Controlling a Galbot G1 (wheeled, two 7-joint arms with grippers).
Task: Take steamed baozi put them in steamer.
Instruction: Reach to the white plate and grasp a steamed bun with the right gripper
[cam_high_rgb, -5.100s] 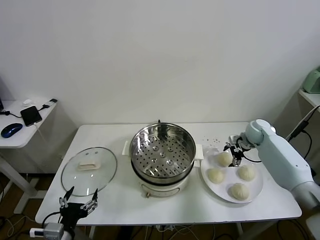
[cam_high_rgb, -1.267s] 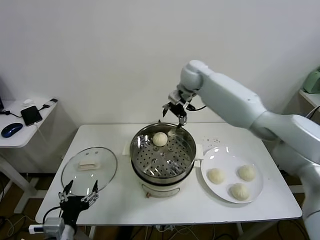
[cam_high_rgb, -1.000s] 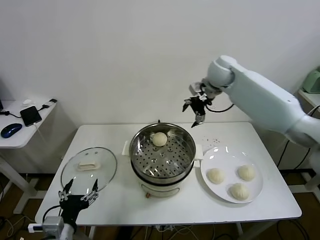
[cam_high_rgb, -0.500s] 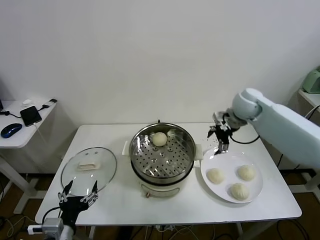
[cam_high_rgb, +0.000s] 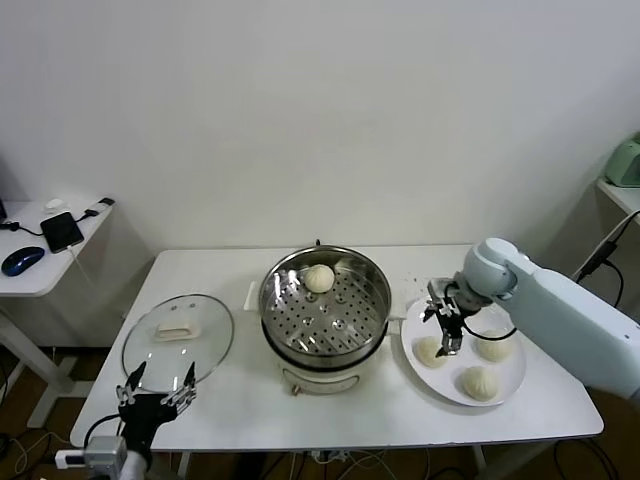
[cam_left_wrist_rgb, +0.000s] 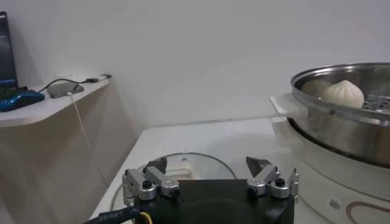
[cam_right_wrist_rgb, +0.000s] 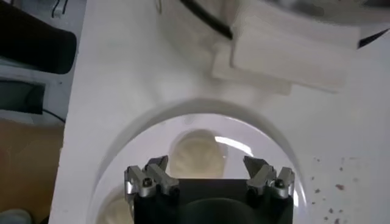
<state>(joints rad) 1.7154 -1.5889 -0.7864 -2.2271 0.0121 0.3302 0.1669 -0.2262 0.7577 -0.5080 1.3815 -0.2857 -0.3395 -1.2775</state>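
One baozi (cam_high_rgb: 319, 278) lies at the back of the steamer (cam_high_rgb: 325, 305), also seen in the left wrist view (cam_left_wrist_rgb: 343, 94). Three more baozi (cam_high_rgb: 431, 351) (cam_high_rgb: 493, 345) (cam_high_rgb: 479, 382) lie on the white plate (cam_high_rgb: 463, 356) to the steamer's right. My right gripper (cam_high_rgb: 446, 322) is open and empty, just above the plate's left baozi; in the right wrist view that bun (cam_right_wrist_rgb: 197, 155) lies between the spread fingers of the gripper (cam_right_wrist_rgb: 208, 171). My left gripper (cam_high_rgb: 157, 393) is open and empty, parked well above the table's front left, seen also in the left wrist view (cam_left_wrist_rgb: 210, 171).
A round glass lid (cam_high_rgb: 179, 337) lies flat on the table left of the steamer. A side desk (cam_high_rgb: 45, 245) with a phone and mouse stands at far left. The table's front edge runs close below the plate.
My right gripper carried a baozi from the plate into the steamer, let it go, then swung back right and came down over the plate's left bun. The left arm stayed put.
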